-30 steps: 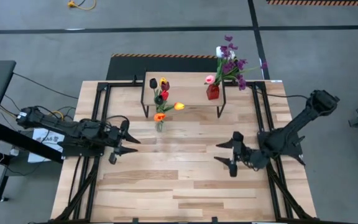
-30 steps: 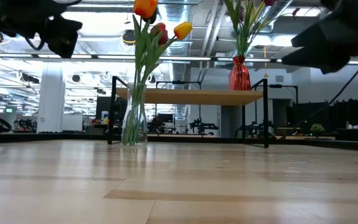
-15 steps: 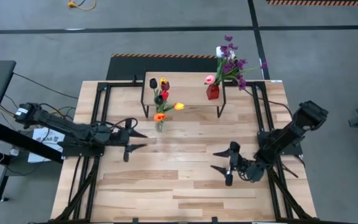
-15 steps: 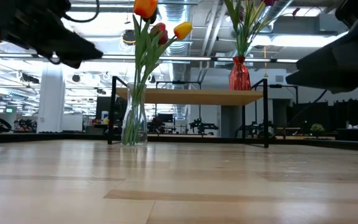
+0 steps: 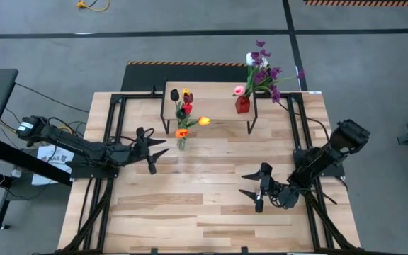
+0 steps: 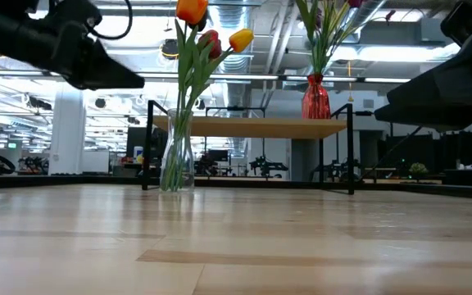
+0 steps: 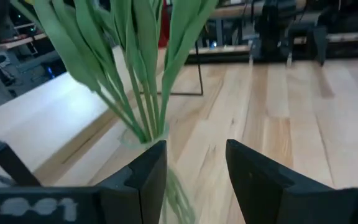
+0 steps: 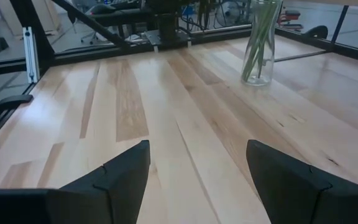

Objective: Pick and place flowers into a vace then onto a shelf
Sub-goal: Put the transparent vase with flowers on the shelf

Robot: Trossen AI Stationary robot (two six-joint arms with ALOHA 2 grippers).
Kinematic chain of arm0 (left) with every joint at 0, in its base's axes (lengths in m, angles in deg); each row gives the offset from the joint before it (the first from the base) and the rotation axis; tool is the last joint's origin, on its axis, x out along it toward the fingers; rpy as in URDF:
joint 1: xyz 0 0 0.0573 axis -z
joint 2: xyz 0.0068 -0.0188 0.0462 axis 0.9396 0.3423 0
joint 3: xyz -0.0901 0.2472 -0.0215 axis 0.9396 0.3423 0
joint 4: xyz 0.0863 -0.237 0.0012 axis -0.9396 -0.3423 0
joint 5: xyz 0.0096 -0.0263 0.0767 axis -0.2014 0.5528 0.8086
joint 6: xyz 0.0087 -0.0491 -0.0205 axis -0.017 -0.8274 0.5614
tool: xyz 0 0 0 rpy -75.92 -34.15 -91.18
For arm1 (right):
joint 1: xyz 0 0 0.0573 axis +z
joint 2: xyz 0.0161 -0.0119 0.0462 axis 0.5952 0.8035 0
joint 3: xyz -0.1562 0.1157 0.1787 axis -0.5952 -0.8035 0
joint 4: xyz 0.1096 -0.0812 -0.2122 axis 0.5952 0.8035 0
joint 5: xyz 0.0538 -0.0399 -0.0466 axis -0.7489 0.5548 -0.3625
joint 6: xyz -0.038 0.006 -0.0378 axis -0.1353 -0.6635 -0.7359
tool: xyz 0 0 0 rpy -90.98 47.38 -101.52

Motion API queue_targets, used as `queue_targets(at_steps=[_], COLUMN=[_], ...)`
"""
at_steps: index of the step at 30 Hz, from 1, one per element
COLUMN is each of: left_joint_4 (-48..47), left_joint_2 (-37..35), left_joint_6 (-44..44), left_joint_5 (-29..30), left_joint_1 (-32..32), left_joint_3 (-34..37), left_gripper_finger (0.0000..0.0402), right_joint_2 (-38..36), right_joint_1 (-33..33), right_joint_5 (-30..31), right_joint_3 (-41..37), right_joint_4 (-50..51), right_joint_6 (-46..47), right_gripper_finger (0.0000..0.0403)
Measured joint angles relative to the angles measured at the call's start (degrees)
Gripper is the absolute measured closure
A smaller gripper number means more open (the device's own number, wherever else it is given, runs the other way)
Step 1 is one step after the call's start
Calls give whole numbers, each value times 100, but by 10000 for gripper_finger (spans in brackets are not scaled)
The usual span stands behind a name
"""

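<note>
Seen from above, a light-wood worktop [image 5: 211,205] fills the middle of the frame. The left hand [image 5: 154,150], left of centre, points toward a clear glass vase [image 5: 181,144] of tulips [image 5: 183,113] just to its right; its fingers are spread apart and grasp nothing. The right hand [image 5: 252,191], lower right of centre, is also spread wide and empty over bare wood. At the upper centre stands the shelf [image 5: 207,99], a small light board on black legs, with a red vase [image 5: 242,105] of purple and pink flowers [image 5: 263,71] on its right end. From worktop level, the clear vase [image 6: 175,164] stands left of centre on the worktop [image 6: 236,246], in front of the shelf [image 6: 252,126], with orange, red and yellow tulips [image 6: 211,33] rising to the upper edge; the red vase [image 6: 315,98] sits on the shelf, right of centre. The dark left arm [image 6: 56,45] hangs at upper left and the right arm [image 6: 449,78] at upper right. In the left wrist view, the left hand's [image 7: 196,171] two dark fingers [image 7: 149,171] stand apart at the bottom, and green tulip stems [image 7: 135,68] fill the upper left, entering the vase rim [image 7: 143,138] close to the fingertips. In the right wrist view, the right hand's [image 8: 197,180] fingers [image 8: 120,171] stand wide apart at the bottom, with the clear vase [image 8: 258,43] well off at upper right.
</note>
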Motion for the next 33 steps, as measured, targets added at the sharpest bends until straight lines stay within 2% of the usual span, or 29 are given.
queue_targets(at_steps=[6, 15, 19, 28, 33], left_joint_4=[-168, -204, -122, 1052, 1244], left_joint_2=[7, 19, 262, 1274, 1537], left_joint_6=[-107, -340, -634, -529, -571], left_joint_5=[-181, 71, 75, 356, 460], left_joint_1=[2, -6, -7, -9, -150], left_joint_3=[0, 0, 0, 0, 0], left_gripper_finger=[230, 144, 121, 116, 116], right_joint_2=[0, 0, 0, 0, -2], right_joint_1=[0, 0, 0, 4, 4], right_joint_5=[0, -22, -24, -40, -46], right_joint_3=[2, 4, 4, 4, 4], right_joint_4=[-69, -145, -142, -118, -118], right_joint_6=[0, -7, -9, -18, -20], right_gripper_finger=[143, 143, 143, 143, 143])
